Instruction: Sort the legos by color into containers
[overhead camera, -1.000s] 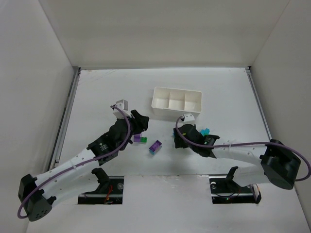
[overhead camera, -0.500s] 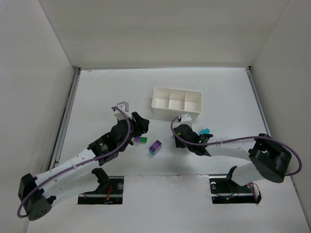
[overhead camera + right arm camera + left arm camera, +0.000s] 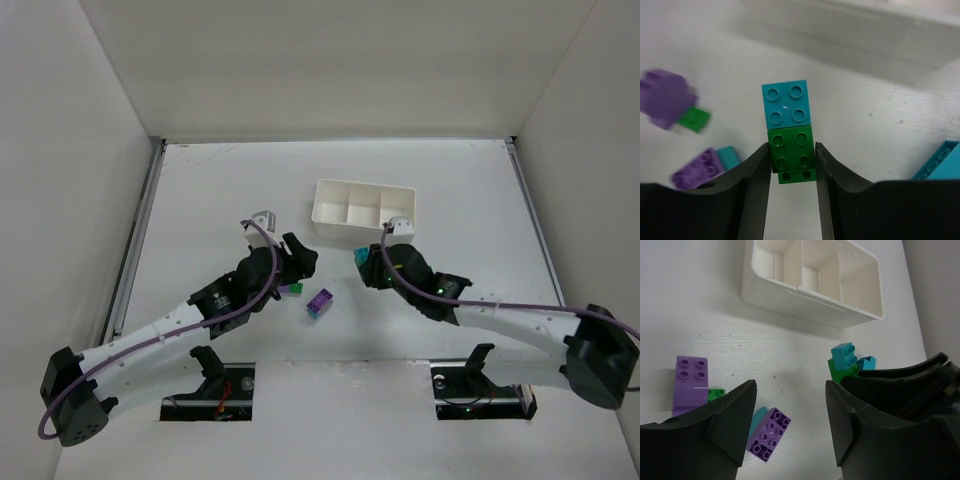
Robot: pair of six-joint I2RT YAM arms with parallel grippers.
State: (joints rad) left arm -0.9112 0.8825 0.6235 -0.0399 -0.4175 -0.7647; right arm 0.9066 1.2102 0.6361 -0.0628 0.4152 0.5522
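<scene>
My right gripper [image 3: 791,165] is shut on the green lower brick of a teal-and-green lego stack [image 3: 787,127]. In the top view that stack [image 3: 361,256] sits just in front of the white three-compartment tray [image 3: 363,190], with the right gripper [image 3: 366,264] on it. My left gripper [image 3: 790,425] is open above the table, holding nothing. A purple-on-teal lego [image 3: 769,434] lies on the table below its jaws, close to the left finger. A purple-and-green lego [image 3: 690,381] lies further left. The tray's containers [image 3: 812,270] look empty.
A loose teal lego [image 3: 940,160] lies right of the right gripper. The two grippers are close together, and the right fingers [image 3: 900,377] show in the left wrist view. The purple-teal lego [image 3: 320,303] and purple-green lego [image 3: 291,289] lie between the arms. White walls enclose the table.
The right jaws have closed onto the teal-and-green stack, and the right arm has swung. The left jaws have widened and that gripper has shifted slightly right, away from the purple-green lego.
</scene>
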